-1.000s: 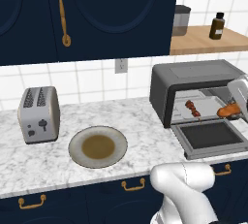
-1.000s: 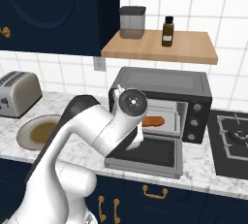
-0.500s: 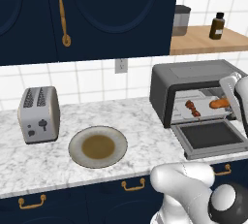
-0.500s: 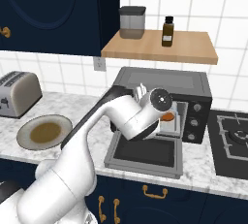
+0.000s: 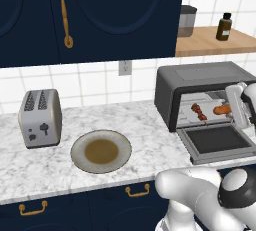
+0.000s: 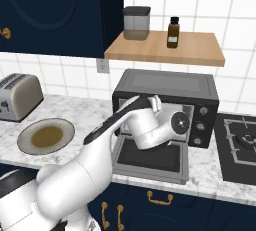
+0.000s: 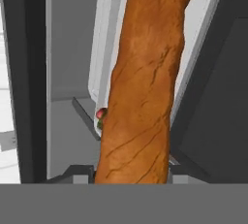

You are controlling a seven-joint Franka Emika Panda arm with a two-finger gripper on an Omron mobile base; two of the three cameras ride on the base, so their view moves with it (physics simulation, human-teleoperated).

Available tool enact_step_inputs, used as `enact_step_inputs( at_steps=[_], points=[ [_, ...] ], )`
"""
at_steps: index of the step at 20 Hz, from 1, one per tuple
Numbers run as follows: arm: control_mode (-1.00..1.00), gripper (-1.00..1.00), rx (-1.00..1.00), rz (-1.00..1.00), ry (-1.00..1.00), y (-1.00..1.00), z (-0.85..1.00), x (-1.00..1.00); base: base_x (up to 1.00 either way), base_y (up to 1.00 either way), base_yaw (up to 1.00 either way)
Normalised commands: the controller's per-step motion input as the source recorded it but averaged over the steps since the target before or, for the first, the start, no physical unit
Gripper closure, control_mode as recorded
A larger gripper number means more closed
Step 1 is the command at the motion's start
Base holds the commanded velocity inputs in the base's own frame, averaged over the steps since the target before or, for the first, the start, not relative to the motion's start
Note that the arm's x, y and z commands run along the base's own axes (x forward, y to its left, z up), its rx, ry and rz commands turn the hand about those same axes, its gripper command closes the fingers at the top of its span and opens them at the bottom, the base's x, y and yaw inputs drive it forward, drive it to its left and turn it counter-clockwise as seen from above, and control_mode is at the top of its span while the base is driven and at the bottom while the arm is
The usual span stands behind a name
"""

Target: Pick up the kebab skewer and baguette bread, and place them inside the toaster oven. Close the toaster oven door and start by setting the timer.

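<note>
Baguette bread (image 7: pixel 145 82) runs lengthwise up the hand view, close to the camera, its near end down between the finger tips; grip looks closed on it, though the tips themselves are hidden. In the left base view the loaf (image 5: pixel 221 109) sits inside the toaster oven (image 5: pixel 200 77) cavity, right of the kebab skewer (image 5: pixel 198 111) on the rack. Toaster oven door (image 5: pixel 217 140) lies folded down flat. Brown-centred plate (image 5: pixel 101 151) and silver toaster (image 5: pixel 39 117) stand on the marble counter (image 5: pixel 125 122), well left.

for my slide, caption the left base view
Baguette bread carried into the open toaster oven beside the kebab skewer.
</note>
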Motion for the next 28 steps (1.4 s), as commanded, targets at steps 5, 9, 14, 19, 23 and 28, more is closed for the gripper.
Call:
enact_step_inputs(
  at_steps=[5, 9, 14, 19, 23, 28],
  points=[
    [-1.0, 1.0, 0.0, 0.0, -0.02, -0.19, -0.05, 0.23, 0.0, 0.0, 0.0],
    [-1.0, 1.0, 0.0, 0.0, 0.0, -0.1, -0.02, 0.08, 0.0, 0.0, 0.0],
    [-1.0, 1.0, 0.0, 0.0, 0.0, -0.01, -0.1, 0.19, 0.0, 0.0, 0.0],
    [-1.0, 1.0, 0.0, 0.0, 0.0, 0.0, -0.22, 0.22, 0.0, 0.0, 0.0],
    [-1.0, 1.0, 0.0, 0.0, -0.01, 0.0, -0.3, 0.08, 0.0, 0.0, 0.0],
    [-1.0, 1.0, 0.0, 0.0, -0.01, 0.0, -0.05, 0.14, 0.0, 0.0, 0.0]
  ],
)
